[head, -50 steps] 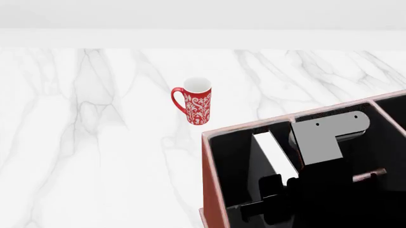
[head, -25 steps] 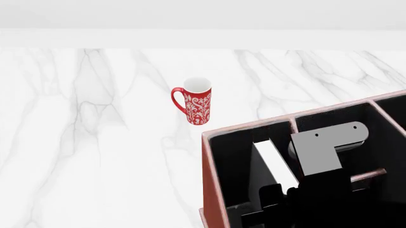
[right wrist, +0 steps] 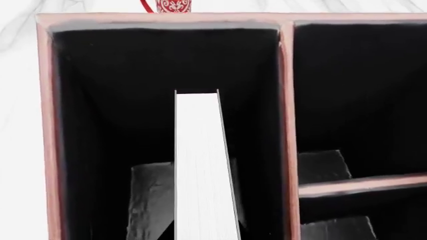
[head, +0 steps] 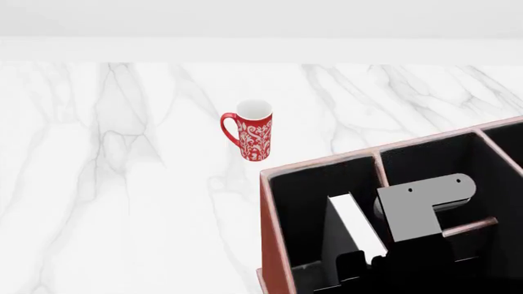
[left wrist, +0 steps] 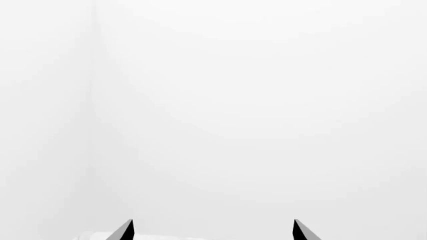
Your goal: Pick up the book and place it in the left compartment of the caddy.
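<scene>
The reddish-brown caddy (head: pixel 319 164) stands at the lower right of the head view. The black book (head: pixel 356 223) stands on edge, white page edges up, inside the left compartment (head: pixel 296 214). My right gripper (head: pixel 359 262) is shut on the book's near end, down inside that compartment. In the right wrist view the book's page edge (right wrist: pixel 203 170) runs down the middle of the left compartment (right wrist: pixel 100 100), between the caddy's outer rim (right wrist: pixel 45 125) and the divider. My left gripper (left wrist: pixel 213 232) is open and empty, facing a blank white surface; it does not show in the head view.
A red patterned mug (head: pixel 255 131) stands on the white marble counter (head: pixel 122 184) beyond the caddy's far left corner; its base shows in the right wrist view (right wrist: pixel 172 5). Two smaller caddy sections (right wrist: pixel 353 90) lie right of the divider. My right arm's grey bracket (head: pixel 421 208) hangs over them.
My right arm and the book have sunk lower into the left compartment. The mug and the caddy have not moved.
</scene>
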Robot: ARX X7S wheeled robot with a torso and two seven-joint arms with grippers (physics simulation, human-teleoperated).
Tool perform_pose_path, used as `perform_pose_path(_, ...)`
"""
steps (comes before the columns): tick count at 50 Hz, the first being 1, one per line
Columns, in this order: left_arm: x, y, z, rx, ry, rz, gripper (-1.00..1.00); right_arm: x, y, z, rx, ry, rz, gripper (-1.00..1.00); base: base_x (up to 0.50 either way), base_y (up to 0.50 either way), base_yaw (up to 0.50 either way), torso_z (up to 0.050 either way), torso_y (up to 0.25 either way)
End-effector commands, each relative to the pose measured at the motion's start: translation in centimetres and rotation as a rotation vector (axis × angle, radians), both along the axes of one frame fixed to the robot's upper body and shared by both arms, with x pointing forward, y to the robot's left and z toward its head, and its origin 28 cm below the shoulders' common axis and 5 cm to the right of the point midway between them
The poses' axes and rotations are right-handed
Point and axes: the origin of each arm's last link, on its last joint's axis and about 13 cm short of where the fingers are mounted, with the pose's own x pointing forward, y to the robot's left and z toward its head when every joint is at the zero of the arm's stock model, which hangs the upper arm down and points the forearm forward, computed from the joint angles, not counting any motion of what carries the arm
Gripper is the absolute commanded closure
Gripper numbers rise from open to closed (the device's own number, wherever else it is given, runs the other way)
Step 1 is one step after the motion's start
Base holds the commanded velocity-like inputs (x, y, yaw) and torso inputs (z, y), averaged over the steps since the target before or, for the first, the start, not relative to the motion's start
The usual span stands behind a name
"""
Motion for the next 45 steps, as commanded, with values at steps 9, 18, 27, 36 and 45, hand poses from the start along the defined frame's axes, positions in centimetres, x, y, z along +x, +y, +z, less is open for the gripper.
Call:
perform_pose_path(9, -0.1, 0.0, 0.1, 0.001, 0.0, -0.001, -1.0, 0.2, -0.3, -0.2, -0.004, -0.031, -0.009, 1.0, 0.0, 0.0, 0.0, 0.0, 0.001)
perform_pose_path(18, -0.1, 0.0, 0.1, -0.001, -0.002, -0.001, -1.0, 0.2, -0.1, -0.3, 0.001, -0.027, -0.004, 1.0, 0.0, 0.0, 0.0, 0.0, 0.001)
perform_pose_path(27, -0.1, 0.0, 0.1, 0.001, -0.003, -0.002, -1.0, 0.4, -0.3, -0.8, 0.004, -0.027, -0.009, 1.0, 0.0, 0.0, 0.0, 0.0, 0.001)
perform_pose_path(36, -0.1, 0.0, 0.1, 0.0, -0.006, -0.002, -1.0, 0.5, -0.2, -1.3, 0.014, -0.02, -0.007, 1.0, 0.0, 0.0, 0.0, 0.001, 0.001)
perform_pose_path(45, -0.2, 0.0, 0.1, -0.001, -0.007, -0.001, -1.0, 0.5, -0.3, -1.7, 0.015, -0.021, -0.01, 1.0, 0.0, 0.0, 0.0, 0.0, 0.001)
